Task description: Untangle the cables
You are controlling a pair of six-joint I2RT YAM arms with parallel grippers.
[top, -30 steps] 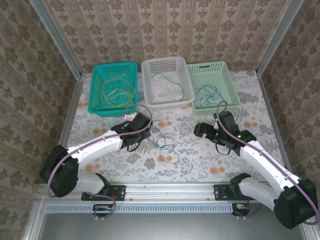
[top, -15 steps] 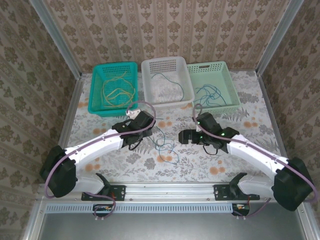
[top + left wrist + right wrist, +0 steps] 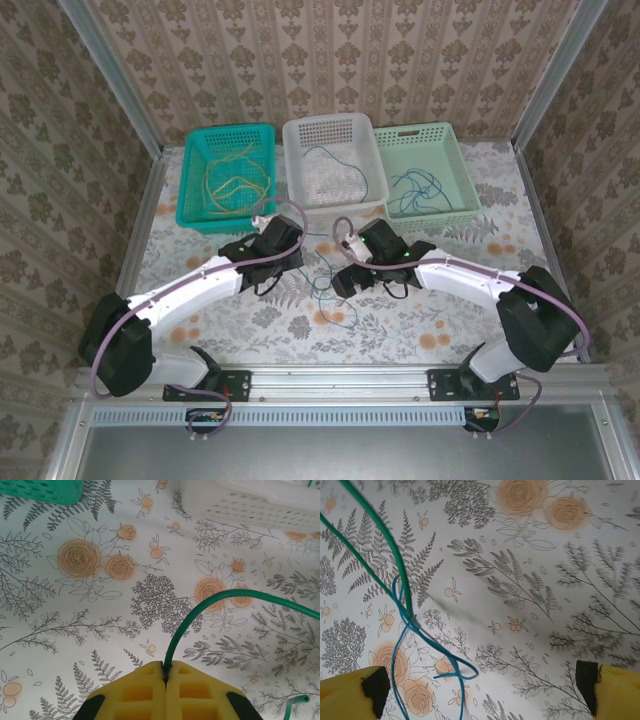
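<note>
Cables (image 3: 330,297): green-blue tangle on counter, just in front of white basket (image 3: 335,207). Left end effector (image 3: 165,674) clamped on green cable (image 3: 200,607). Right end effector (image 3: 343,281), wide open and empty, has swung in from right to tangle; second grasp likely next.

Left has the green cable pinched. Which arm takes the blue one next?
Right, probably: the right gripper is open above the blue cable, where it loops round the green cable. The left gripper is shut on that green cable and should hold it.
</note>
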